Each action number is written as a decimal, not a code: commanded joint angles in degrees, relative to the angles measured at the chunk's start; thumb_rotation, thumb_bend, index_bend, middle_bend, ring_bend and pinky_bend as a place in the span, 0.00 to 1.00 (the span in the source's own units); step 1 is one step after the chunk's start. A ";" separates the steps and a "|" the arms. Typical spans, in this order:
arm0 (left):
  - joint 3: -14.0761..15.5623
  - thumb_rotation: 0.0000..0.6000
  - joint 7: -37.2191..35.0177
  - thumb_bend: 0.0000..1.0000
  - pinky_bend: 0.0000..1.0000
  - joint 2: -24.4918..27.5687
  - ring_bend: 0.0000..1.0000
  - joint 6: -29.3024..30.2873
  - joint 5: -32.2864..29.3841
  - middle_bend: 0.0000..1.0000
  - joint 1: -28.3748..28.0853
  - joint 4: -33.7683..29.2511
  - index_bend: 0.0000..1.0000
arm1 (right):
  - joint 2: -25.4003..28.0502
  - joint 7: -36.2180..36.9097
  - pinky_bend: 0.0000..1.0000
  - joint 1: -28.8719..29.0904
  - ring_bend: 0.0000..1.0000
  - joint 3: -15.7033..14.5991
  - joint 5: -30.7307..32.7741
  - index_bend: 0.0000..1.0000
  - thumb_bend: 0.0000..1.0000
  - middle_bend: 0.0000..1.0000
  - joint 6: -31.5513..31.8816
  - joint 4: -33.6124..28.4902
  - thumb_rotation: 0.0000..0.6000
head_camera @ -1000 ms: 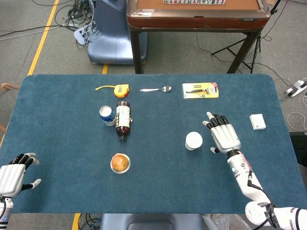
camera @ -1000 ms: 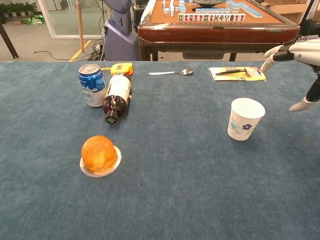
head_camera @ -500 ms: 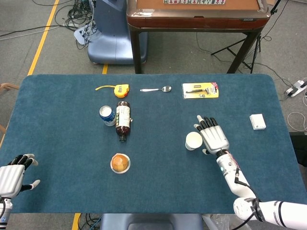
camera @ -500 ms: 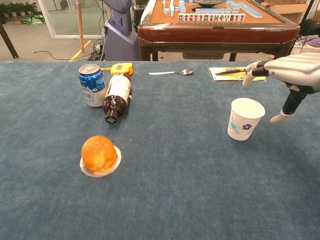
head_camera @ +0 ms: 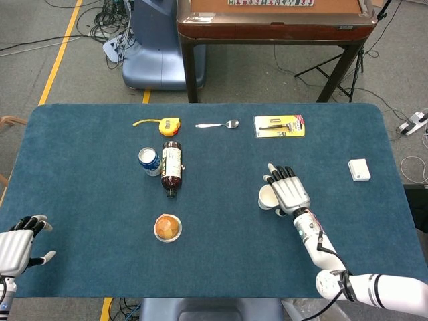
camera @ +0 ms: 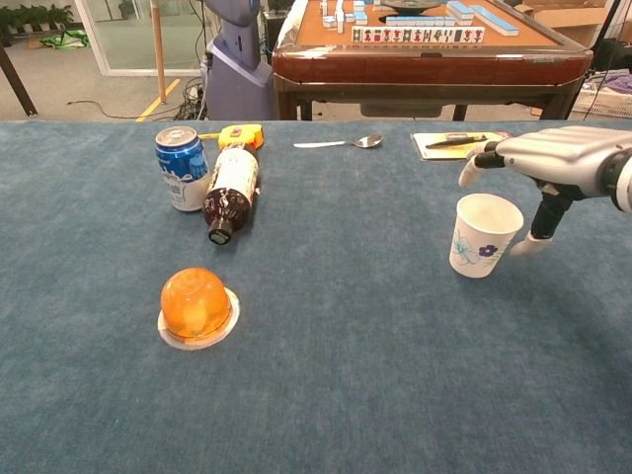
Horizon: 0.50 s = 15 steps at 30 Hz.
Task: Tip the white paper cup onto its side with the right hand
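At the lower left corner of the head view, the white robotic left hand (head_camera: 17, 246) is seen held above the blue cloth-covered table (head_camera: 93, 267), released and holding nothing. Right of centre, the white paper cup with a small flower print (camera: 482, 234) is seen upright. The right hand (camera: 549, 166), fingers spread and grasping nothing, is poised over its rim, so the tipping is judged not yet done.

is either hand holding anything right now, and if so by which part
Nothing is held. The right hand hovers flat and open above the upright white paper cup, its thumb hanging beside the rim without gripping. The left hand hovers open above the table's near edge.
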 commanded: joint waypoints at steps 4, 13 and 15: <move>-0.06 1.00 -0.15 0.09 0.41 0.04 0.21 0.08 -0.05 0.29 0.05 0.01 0.42 | -0.74 1.17 0.08 0.59 0.00 -0.10 0.06 0.20 0.00 0.00 -0.11 0.47 1.00; -0.08 1.00 -0.46 0.09 0.41 0.15 0.21 0.24 -0.09 0.29 0.21 0.02 0.42 | -2.42 2.63 0.08 1.32 0.00 -0.27 0.05 0.21 0.00 0.02 0.39 2.10 1.00; -0.08 1.00 -0.56 0.09 0.41 0.17 0.22 0.31 -0.04 0.29 0.25 0.01 0.42 | -2.81 3.07 0.08 1.37 0.00 -0.30 -0.09 0.24 0.00 0.02 0.58 2.53 1.00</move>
